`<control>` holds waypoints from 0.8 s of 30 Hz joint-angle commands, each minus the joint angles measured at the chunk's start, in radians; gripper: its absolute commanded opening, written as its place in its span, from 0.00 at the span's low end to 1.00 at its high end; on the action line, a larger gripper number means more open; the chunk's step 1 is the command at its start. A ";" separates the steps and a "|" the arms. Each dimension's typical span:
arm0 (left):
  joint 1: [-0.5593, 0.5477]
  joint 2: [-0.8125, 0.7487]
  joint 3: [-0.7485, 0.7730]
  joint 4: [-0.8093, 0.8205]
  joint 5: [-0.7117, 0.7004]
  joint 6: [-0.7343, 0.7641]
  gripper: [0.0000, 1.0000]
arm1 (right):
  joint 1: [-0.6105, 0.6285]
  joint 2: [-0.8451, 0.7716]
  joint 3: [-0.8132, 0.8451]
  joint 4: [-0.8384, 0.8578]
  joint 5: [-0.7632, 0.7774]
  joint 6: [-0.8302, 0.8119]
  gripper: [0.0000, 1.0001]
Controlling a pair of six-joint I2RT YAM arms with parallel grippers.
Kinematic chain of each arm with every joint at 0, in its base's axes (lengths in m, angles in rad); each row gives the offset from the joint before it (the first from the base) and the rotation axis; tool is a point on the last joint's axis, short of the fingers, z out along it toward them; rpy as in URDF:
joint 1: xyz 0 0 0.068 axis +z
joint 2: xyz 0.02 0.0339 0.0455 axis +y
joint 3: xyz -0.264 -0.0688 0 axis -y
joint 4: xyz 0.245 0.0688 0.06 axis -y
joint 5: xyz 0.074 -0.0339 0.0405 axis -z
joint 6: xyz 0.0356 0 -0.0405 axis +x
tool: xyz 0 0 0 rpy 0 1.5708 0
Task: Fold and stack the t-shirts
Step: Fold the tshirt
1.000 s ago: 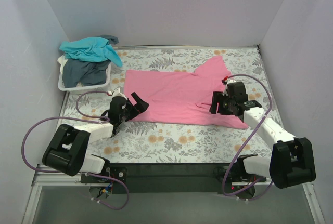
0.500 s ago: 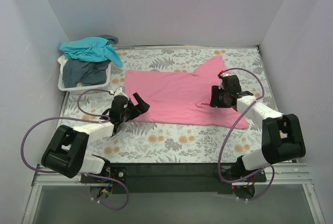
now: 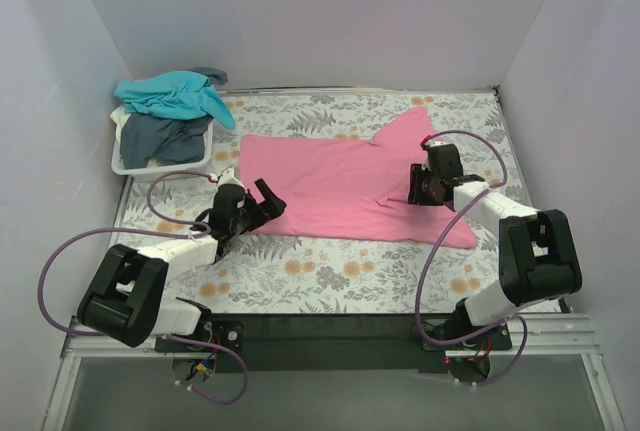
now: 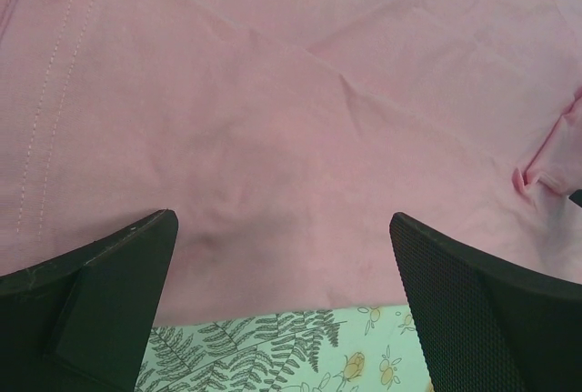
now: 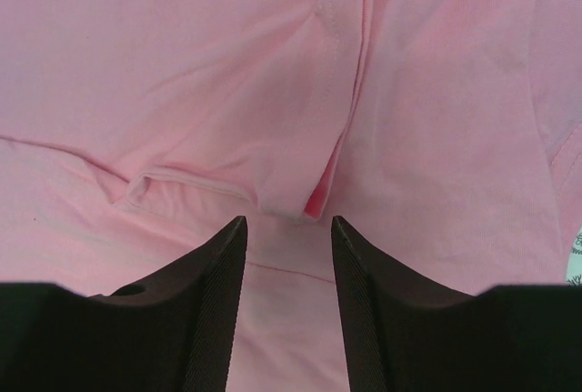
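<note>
Looking at the left fingers [image 4: 100, 301] first: we see them spread about as wide as they go, with nothing between them. They sit low over the near left edge of the pink t-shirt [image 4: 300, 110]. That edge of the cloth runs across the gap, and a strip of the fern-print desk [image 4: 300, 356] shows just below it. There's a double row of stitching off to the upper left in that wrist view.

The right fingers [image 5: 205, 310] are much closer together, but we can see a narrow gap between them, and it's pink cloth all the way through it. A little rolled hem fold and a seam sit right at the tips. Whether any of it is actually pinched, we can't tell.

From the top camera, the pink shirt lies spread out mostly flat across the middle of the desk. One sleeve points toward the far right corner, and the right arm's fingers are on the shirt's right side.

The teal t-shirt [image 3: 170, 93] is heaped on top of the grey-blue t-shirt [image 3: 165, 139] in the white basket [image 3: 160, 166] at the far left of the desk, well apart from both arms.
</note>
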 commanded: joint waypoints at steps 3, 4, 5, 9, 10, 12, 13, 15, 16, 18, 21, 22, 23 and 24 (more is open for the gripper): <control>-0.004 -0.050 0.015 -0.020 -0.028 0.017 0.96 | -0.021 0.033 0.014 0.071 -0.007 -0.022 0.33; -0.004 -0.050 0.015 -0.023 -0.028 0.017 0.96 | -0.023 0.041 0.019 0.072 -0.012 -0.022 0.32; -0.004 -0.048 0.015 -0.026 -0.028 0.018 0.97 | -0.024 0.048 0.024 0.072 -0.022 -0.022 0.30; -0.004 -0.056 0.015 -0.032 -0.036 0.021 0.97 | -0.030 0.074 0.030 0.080 -0.042 -0.017 0.25; -0.004 -0.059 0.015 -0.034 -0.040 0.021 0.96 | -0.030 0.073 0.030 0.080 -0.045 -0.017 0.24; -0.004 -0.061 0.015 -0.038 -0.043 0.023 0.97 | -0.030 0.064 0.030 0.081 -0.049 -0.017 0.18; -0.004 -0.059 0.015 -0.038 -0.043 0.023 0.97 | -0.030 0.061 0.031 0.081 -0.050 -0.017 0.15; -0.004 -0.056 0.016 -0.037 -0.043 0.023 0.97 | -0.030 0.047 0.039 0.080 -0.050 -0.017 0.07; -0.004 -0.053 0.016 -0.035 -0.042 0.023 0.97 | -0.030 0.045 0.042 0.080 -0.049 -0.016 0.06; -0.004 -0.050 0.016 -0.035 -0.042 0.021 0.97 | -0.030 0.041 0.064 0.080 -0.084 -0.016 0.04; -0.004 -0.045 0.018 -0.035 -0.042 0.021 0.97 | -0.029 0.058 0.108 0.081 -0.102 -0.012 0.01; -0.004 -0.044 0.018 -0.035 -0.043 0.021 0.96 | -0.029 0.065 0.123 0.081 -0.108 -0.009 0.01; -0.004 -0.041 0.018 -0.035 -0.042 0.021 0.97 | -0.030 0.073 0.137 0.081 -0.122 -0.008 0.01; -0.004 -0.041 0.018 -0.035 -0.043 0.021 0.97 | -0.030 0.091 0.169 0.081 -0.130 -0.005 0.01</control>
